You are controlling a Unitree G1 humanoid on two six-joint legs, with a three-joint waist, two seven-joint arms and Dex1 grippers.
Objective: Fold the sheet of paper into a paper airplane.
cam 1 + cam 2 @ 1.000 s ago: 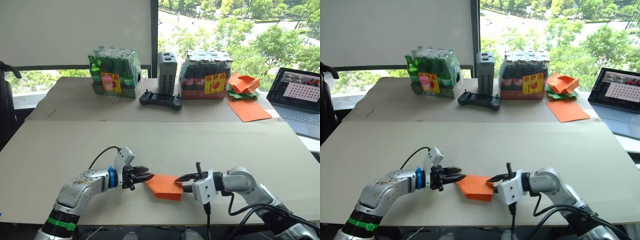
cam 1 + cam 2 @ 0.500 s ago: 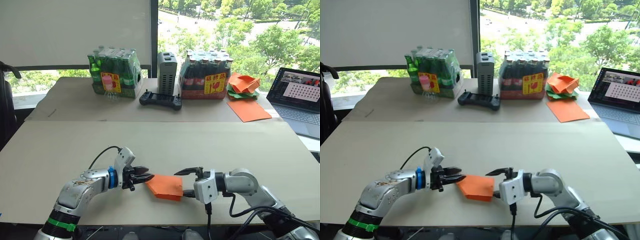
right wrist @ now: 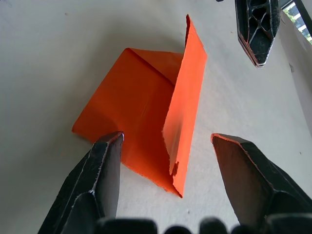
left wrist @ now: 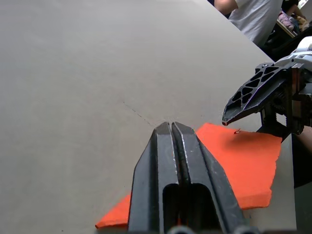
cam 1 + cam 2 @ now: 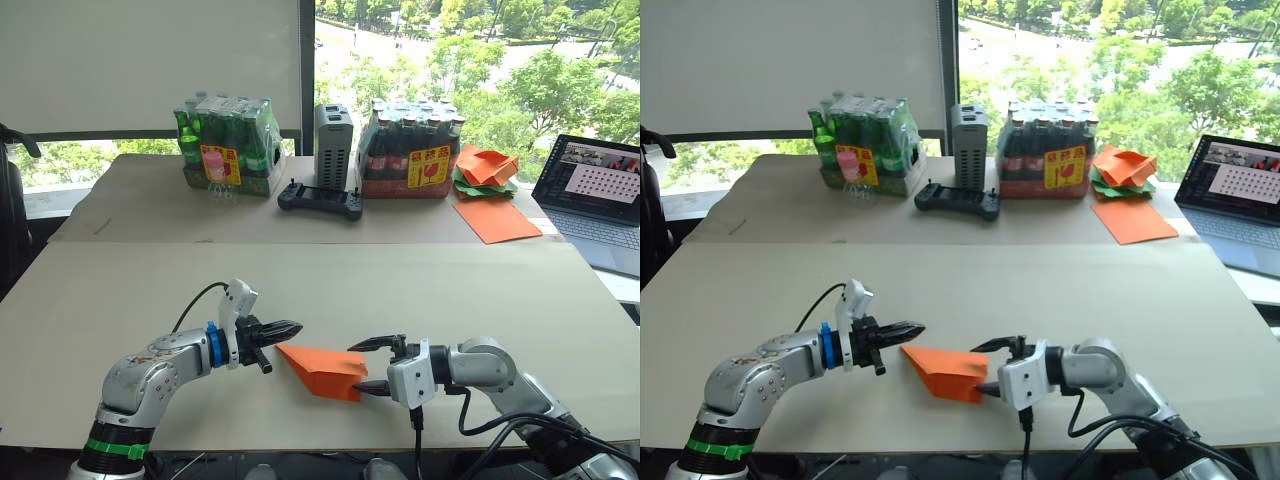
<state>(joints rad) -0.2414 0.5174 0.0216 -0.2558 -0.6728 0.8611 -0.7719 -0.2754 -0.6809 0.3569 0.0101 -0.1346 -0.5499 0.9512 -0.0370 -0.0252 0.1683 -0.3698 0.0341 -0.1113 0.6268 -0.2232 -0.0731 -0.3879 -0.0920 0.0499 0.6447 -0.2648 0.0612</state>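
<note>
Paper first: the sheet of paper [image 5: 325,368], bright orange and already folded into a pointed, layered shape, is lying on the near table [image 5: 400,290] between my two grippers. In the right wrist view I am seeing one flap [image 3: 187,97] standing up off the flat layers beneath it.

I am holding the left gripper [image 5: 283,329] just beside the paper's pointed left end, its fingers pressed together with nothing between them; in the left wrist view the closed tips are sitting over the orange edge, and I cannot tell whether they are touching it.

I am keeping the right gripper [image 5: 373,365] at the paper's right end with its fingers spread wide, one above and one below, the paper's edge lying in the gap but not pinched.

On the far table I am seeing two shrink-wrapped bottle packs [image 5: 228,144], a black controller [image 5: 320,200], a heap of orange and green papers [image 5: 485,170], a larger flat orange sheet [image 5: 497,220] and a laptop [image 5: 598,190].
</note>
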